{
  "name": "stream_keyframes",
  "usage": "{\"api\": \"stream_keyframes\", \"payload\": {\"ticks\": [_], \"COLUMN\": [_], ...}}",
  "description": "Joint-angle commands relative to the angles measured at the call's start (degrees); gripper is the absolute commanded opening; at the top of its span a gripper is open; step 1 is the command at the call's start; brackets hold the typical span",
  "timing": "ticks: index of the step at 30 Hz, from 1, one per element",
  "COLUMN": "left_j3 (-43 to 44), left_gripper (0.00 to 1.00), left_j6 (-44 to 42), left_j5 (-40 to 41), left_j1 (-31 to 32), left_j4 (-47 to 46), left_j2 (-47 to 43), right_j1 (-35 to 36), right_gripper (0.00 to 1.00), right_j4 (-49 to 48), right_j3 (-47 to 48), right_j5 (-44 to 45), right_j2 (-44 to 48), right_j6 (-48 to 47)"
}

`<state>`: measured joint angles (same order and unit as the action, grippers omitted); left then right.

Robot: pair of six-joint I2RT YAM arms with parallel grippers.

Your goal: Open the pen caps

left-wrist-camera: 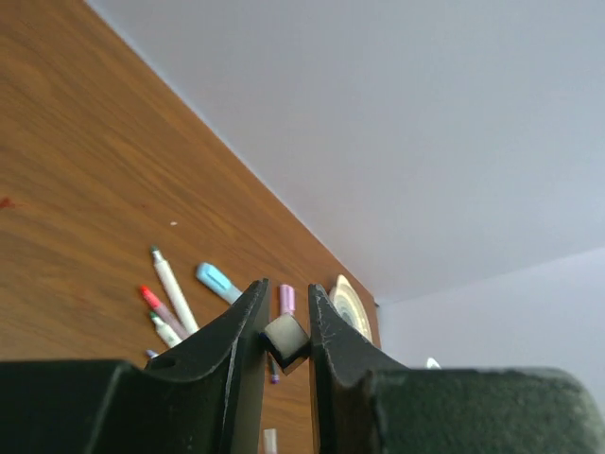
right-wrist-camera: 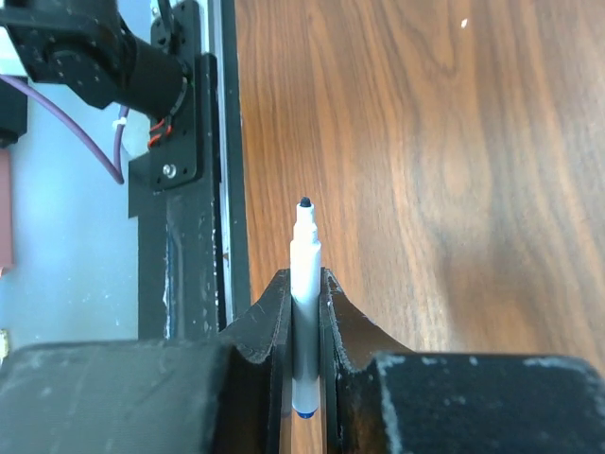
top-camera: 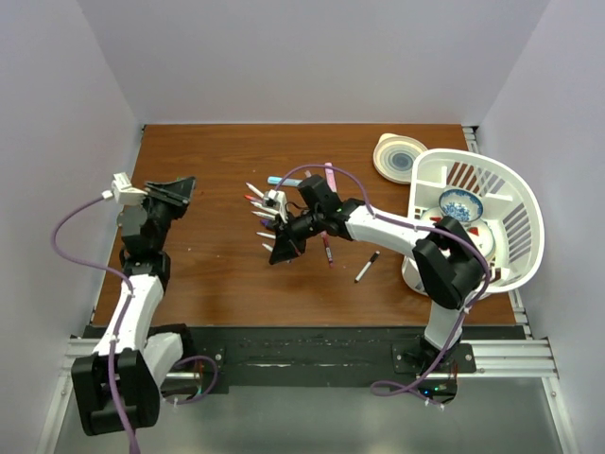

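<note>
Right wrist view: above the wooden table [right-wrist-camera: 425, 142], the right gripper [right-wrist-camera: 303, 281] clamps an uncapped pen [right-wrist-camera: 304, 241], tip forward. The left gripper [left-wrist-camera: 287, 291] pinches a small pale piece [left-wrist-camera: 285, 334]; coloured pens [left-wrist-camera: 216, 280] lie on the table beyond it.

Right arm's fingers [top-camera: 282, 252] sit low over a fan of white marker pens [top-camera: 263, 216] mid-way across the brown wooden counter [top-camera: 208, 274]. You'll find a pink pen [top-camera: 329, 175] and a black-tipped pen [top-camera: 367, 267] lying apart. Left arm's fingers [top-camera: 180, 189] are well apart from them. White slatted plastic basket [top-camera: 515, 203] holds a blue-patterned bowl [top-camera: 460, 204].
</note>
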<state>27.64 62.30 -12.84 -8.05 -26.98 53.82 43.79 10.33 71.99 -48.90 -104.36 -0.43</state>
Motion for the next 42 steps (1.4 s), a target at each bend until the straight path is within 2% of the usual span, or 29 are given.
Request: {"api": "stream_keyframes", "payload": {"ticks": [1, 7, 14, 18, 22, 24, 28, 32, 35, 42], "left_j3": [1.72, 4.61, 10.41, 17.62, 21.31, 23.33, 25.01, 25.80, 26.50, 25.28], "left_gripper": [0.00, 0.00, 0.00, 0.03, 0.14, 0.22, 0.29, 0.41, 0.47, 0.53], "left_j6": [-2.44, -3.41, -3.59, -3.68, -4.03, -4.64, -5.70, -5.97, -6.58, -8.42], "left_j5": [-2.02, 7.65, 10.90, 12.67, 12.67, 12.67, 12.67, 12.32, 11.09, 8.89], "left_j1": [-3.45, -7.32, -10.40, -11.10, -11.46, -11.54, -11.81, -12.34, -12.69, -13.39], "left_j4": [5.95, 17.12, 16.08, 20.20, 20.83, 21.79, 22.32, 22.32, 22.59, 21.80], "left_j2": [3.65, 14.61, 28.16, 35.72, 41.96, 43.38, 45.40, 46.46, 47.43, 45.51], "right_j1": [0.15, 0.24, 0.15, 0.07, -0.02, -0.28, -0.46, -0.64, -0.72, -0.90], "right_gripper": [0.00, 0.00, 0.00, 0.00, 0.00, 0.00, 0.00, 0.00, 0.00, 0.00], "right_j4": [1.62, 2.50, 3.29, 3.65, 4.00, 4.00, 4.35, 4.44, 4.53, 5.49], "right_j3": [1.05, 1.14, 1.58, 1.84, 2.02, 2.02, 2.28, 2.37, 2.37, 2.89], "right_j5": [1.44, 1.97, 0.92, 0.92, 0.92, 0.66, 0.57, 0.56, 0.74, 2.31], "right_j2": [1.61, 2.84, 2.40, 2.58, 3.19, 3.19, 2.76, 2.58, 2.58, 1.97], "right_j6": [-1.41, -2.91, -3.35, -3.44, -3.88, -3.79, -3.88, -3.88, -3.97, -5.37]}}
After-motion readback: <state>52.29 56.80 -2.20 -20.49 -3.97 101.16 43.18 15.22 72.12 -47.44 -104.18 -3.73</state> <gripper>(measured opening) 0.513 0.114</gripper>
